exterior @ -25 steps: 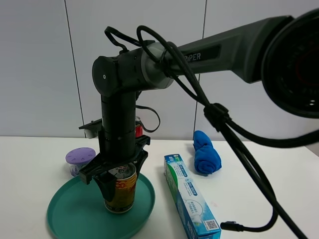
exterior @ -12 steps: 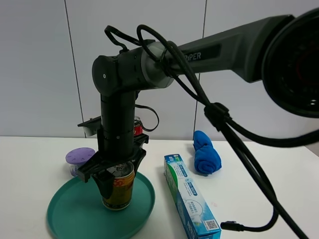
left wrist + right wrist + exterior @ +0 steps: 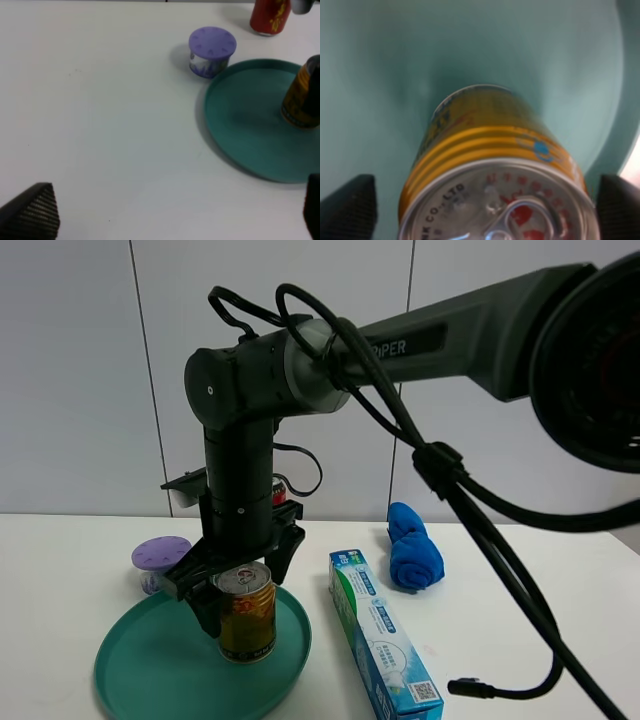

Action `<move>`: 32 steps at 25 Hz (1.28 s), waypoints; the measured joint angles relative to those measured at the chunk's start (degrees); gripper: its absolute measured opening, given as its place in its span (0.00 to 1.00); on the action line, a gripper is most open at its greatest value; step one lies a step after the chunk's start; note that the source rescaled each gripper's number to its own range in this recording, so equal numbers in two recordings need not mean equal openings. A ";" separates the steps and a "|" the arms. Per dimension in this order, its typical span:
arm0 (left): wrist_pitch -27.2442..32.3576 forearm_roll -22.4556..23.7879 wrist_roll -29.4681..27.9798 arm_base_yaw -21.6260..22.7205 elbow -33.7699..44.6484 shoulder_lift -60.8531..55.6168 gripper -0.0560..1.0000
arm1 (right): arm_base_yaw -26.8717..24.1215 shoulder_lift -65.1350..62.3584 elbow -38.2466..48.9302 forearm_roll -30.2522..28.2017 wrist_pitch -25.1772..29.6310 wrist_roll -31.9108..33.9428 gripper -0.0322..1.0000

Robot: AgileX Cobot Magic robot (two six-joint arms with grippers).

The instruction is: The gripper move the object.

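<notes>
The gold-yellow can (image 3: pixel 247 622) with a silver top stands upright on the green tray (image 3: pixel 140 670). My right gripper (image 3: pixel 245 585) hangs just over the can's top, open, with one black finger on each side of it and small gaps showing. In the right wrist view the can (image 3: pixel 490 145) fills the middle and the gripper (image 3: pixel 482 205) straddles it, fingertips (image 3: pixel 347 205) at the frame's edges. In the left wrist view the can (image 3: pixel 301 97) stands on the tray (image 3: pixel 240 115). My left gripper (image 3: pixel 170 220) is open and empty, well away from the tray.
A purple-lidded tub (image 3: pixel 160 558) stands by the tray's far left rim. A slim red can (image 3: pixel 270 15) stands behind the tray. A toothpaste box (image 3: pixel 385 640) and a blue cloth (image 3: pixel 412 550) lie to the right. A black cable (image 3: pixel 480 690) hangs from my arm above the table.
My right gripper has opened and its fingers have spread off the can. The can now stands free on the tray, slightly further right.
</notes>
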 joint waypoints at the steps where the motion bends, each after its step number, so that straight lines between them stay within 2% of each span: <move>1: 0.00 0.00 0.00 0.00 0.00 0.00 1.00 | 0.00 0.00 0.00 0.00 0.00 0.16 0.76; 4: 0.00 0.00 0.00 0.00 0.00 0.00 1.00 | 0.00 -0.11 0.00 0.00 0.07 0.33 0.79; 9: 0.00 0.00 0.00 0.00 0.00 0.00 1.00 | 0.00 -3.74 0.00 0.74 1.35 1.65 0.79; 15: 0.00 0.00 0.00 0.00 0.00 0.00 1.00 | 0.00 -14.10 0.00 1.22 1.73 5.06 0.79; 21: 0.00 0.00 0.00 0.00 0.00 0.00 1.00 | 0.00 -26.38 0.00 0.83 1.87 5.54 0.79; 32: 0.00 0.00 0.00 0.00 0.00 0.00 1.00 | 0.00 -40.34 0.00 -8.37 1.95 7.48 0.79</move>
